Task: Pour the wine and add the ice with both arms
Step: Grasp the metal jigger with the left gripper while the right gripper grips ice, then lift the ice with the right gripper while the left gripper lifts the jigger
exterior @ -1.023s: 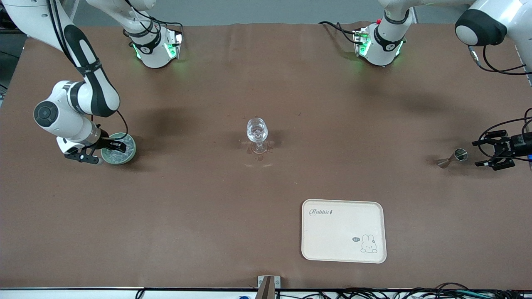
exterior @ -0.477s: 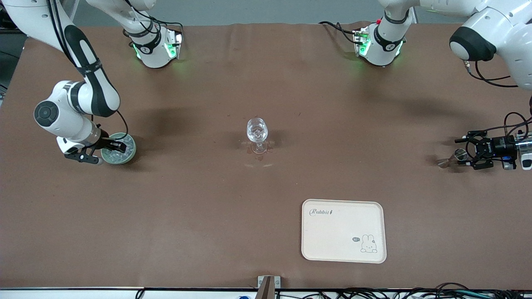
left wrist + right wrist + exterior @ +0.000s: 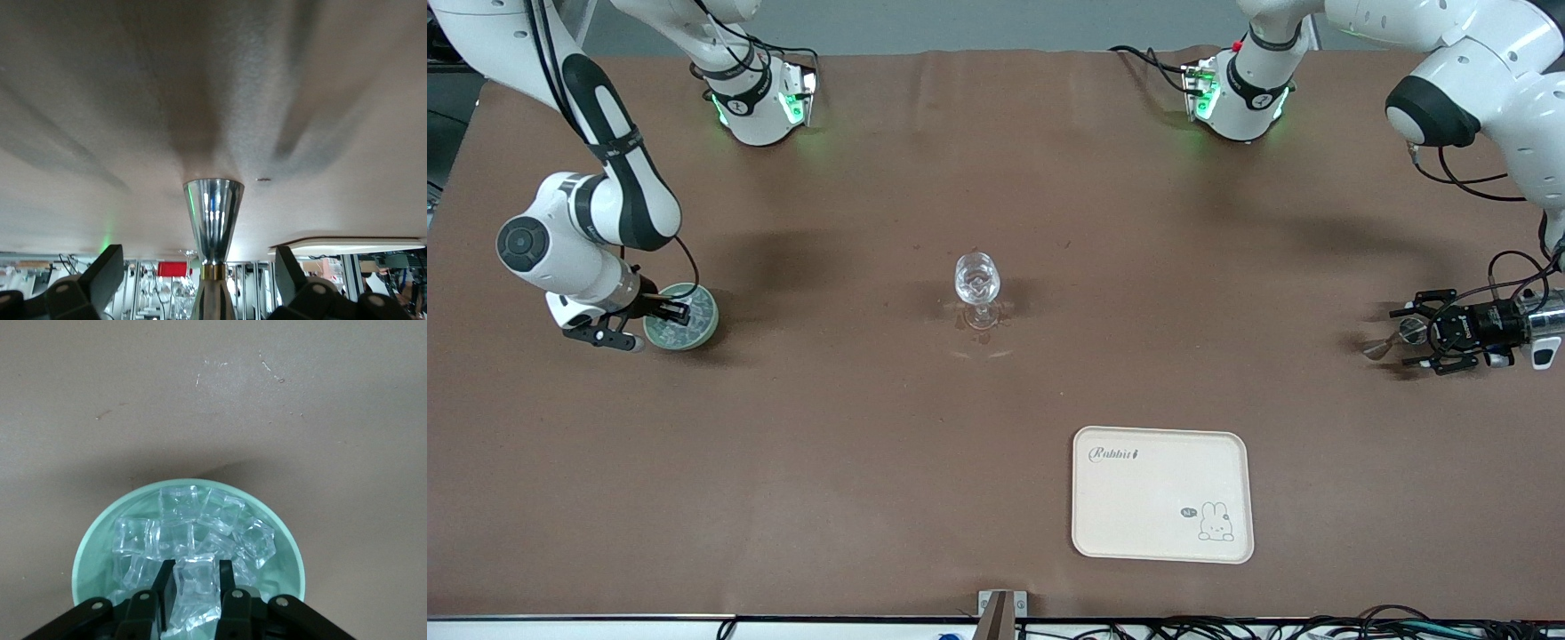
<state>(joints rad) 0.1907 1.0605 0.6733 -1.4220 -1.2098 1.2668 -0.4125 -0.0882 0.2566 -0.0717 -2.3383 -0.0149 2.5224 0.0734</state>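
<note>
Clear glassy ice cubes lay heaped in the mint-green round bowl at the right arm's end of the table.

Right gripper, dipped into the bowl, pinched one cube. Left gripper, held level and low, fingers spread either side of the upright polished steel hourglass jigger, not touching. Matte brown table covering; clear stemmed glass at centre; cream rectangular rabbit-print tray nearer the camera.

A matte brown surface carries clear, glassy ice cubes in a mint-green round bowl, a shiny silver metal measuring cup, and a cream rectangular tray with a rabbit drawing.
</note>
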